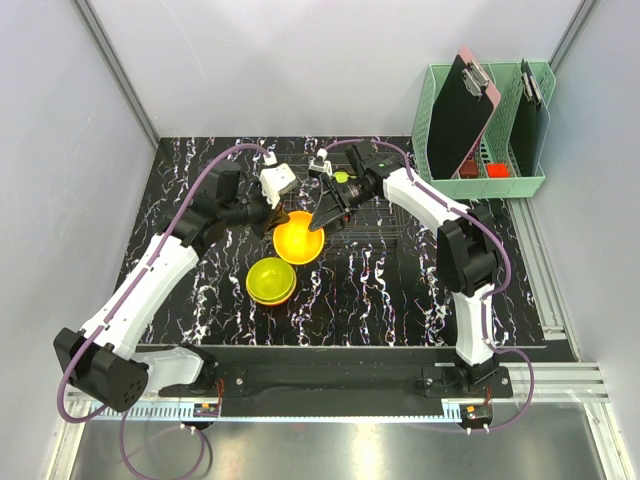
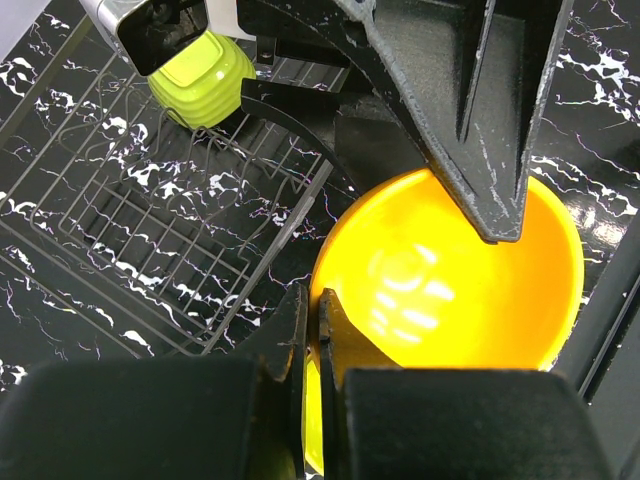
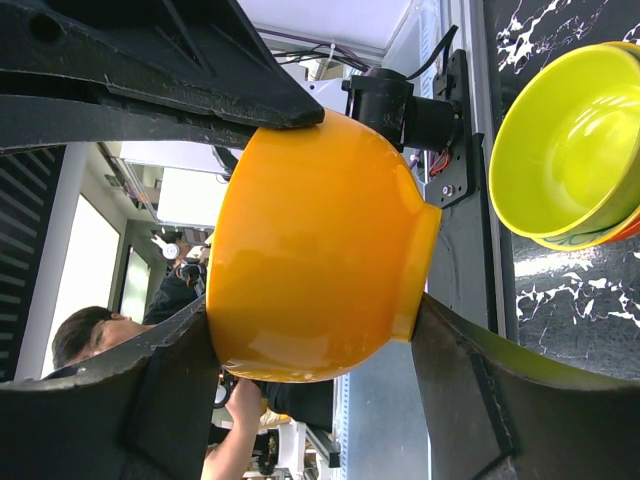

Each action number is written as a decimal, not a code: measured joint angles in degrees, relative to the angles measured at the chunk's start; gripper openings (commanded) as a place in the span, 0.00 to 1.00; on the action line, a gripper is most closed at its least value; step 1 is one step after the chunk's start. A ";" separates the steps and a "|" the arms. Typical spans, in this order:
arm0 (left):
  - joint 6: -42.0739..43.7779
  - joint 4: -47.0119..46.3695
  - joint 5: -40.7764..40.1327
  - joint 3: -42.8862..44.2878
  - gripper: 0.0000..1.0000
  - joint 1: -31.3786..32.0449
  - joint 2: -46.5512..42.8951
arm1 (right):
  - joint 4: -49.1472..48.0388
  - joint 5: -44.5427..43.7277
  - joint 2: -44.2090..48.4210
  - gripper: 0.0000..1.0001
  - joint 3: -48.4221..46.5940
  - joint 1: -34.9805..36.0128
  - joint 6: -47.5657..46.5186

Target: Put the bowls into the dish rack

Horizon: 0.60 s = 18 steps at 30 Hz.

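An orange bowl [image 1: 298, 240] [image 2: 450, 280] [image 3: 310, 250] hangs tilted just in front of the wire dish rack [image 1: 385, 222] [image 2: 150, 230]. My left gripper [image 1: 272, 225] [image 2: 312, 310] is shut on its near rim. My right gripper [image 1: 325, 218] [image 3: 312, 305] straddles the same bowl, one finger against its base and the other against its rim. A lime green bowl [image 1: 342, 177] [image 2: 200, 80] lies on its side in the rack. A yellow-green bowl [image 1: 271, 281] [image 3: 565, 140] tops a stack on the table, with a red-orange rim [image 3: 625, 232] peeking out under it.
A mint-green plastic basket [image 1: 480, 120] with clipboards stands at the back right, over the corner of the black marbled mat [image 1: 380, 300]. Both arms meet above the rack's front edge. Grey walls close in the left and back sides.
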State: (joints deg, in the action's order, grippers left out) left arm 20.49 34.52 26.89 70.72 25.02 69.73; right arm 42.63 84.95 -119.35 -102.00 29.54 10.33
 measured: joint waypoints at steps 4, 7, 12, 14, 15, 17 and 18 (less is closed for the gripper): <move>-0.15 -0.31 0.11 0.00 0.65 0.00 0.07 | -0.20 -0.13 -0.02 0.00 0.00 0.00 0.02; -0.81 -1.33 0.22 0.02 0.99 0.00 0.09 | -0.46 -0.37 0.00 0.00 0.00 0.00 0.02; -2.36 -1.60 0.46 0.44 0.99 -0.92 0.15 | -0.83 -0.42 0.00 0.00 0.02 0.02 0.00; -3.41 -1.70 0.76 0.94 0.99 -2.51 0.15 | -0.83 -1.09 0.02 0.00 0.07 0.02 -0.04; -3.93 -1.90 0.90 1.16 0.99 -3.74 0.13 | -0.85 -2.14 0.09 0.00 0.13 0.02 -0.20; -4.61 -2.54 0.81 1.20 0.99 -6.25 0.00 | -0.28 -4.72 0.39 0.00 0.42 0.02 -1.20; -4.76 -2.75 0.50 1.07 0.99 -7.48 -0.20 | 0.44 -6.71 0.63 0.00 0.42 0.02 -2.08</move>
State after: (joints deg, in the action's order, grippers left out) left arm 15.73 31.77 27.40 71.79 17.54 69.54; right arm 43.07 78.24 -118.72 -101.58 29.56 8.25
